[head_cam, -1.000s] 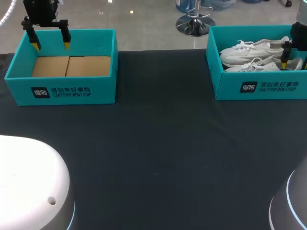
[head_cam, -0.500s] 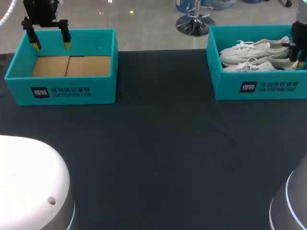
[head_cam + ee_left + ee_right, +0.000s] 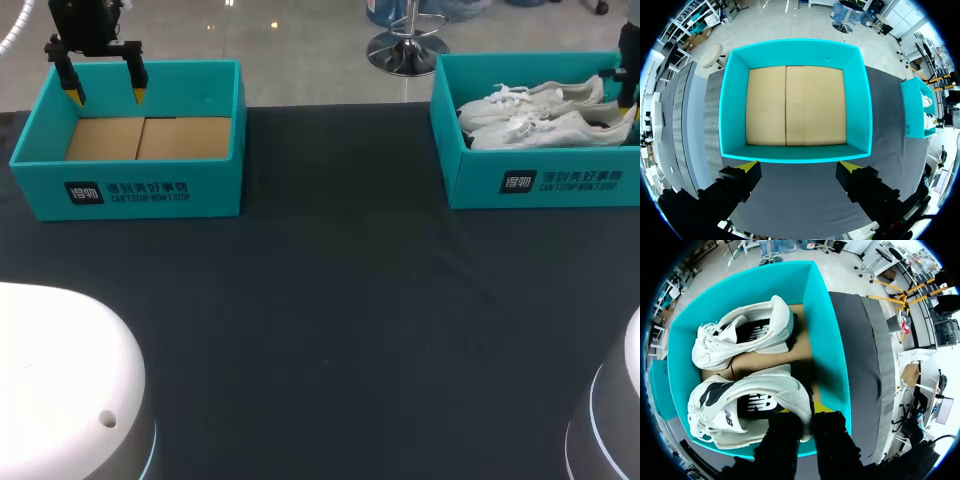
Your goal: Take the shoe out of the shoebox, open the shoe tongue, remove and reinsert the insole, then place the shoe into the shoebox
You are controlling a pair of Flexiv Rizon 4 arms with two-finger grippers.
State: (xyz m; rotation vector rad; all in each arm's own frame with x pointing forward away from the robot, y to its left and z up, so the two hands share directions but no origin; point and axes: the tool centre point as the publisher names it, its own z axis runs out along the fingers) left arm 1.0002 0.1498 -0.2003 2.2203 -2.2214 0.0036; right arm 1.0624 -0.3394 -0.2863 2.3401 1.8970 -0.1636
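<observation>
The nearer white sneaker point(image 3: 740, 410) lies inside the right teal shoebox point(image 3: 825, 330), on the side toward the robot. Its heel collar is clamped between the closed fingers of the right gripper point(image 3: 805, 412). A second white sneaker point(image 3: 740, 335) lies just beside it, farther in. The left gripper point(image 3: 799, 167) hangs with its fingers spread wide over the left teal shoebox point(image 3: 795, 50), whose brown cardboard floor shows. Both boxes stand well apart on the black table point(image 3: 330, 300).

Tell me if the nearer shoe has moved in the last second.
Yes: the nearer shoe has risen, showing more above the front wall of the shoebox, its heel in the right gripper.
</observation>
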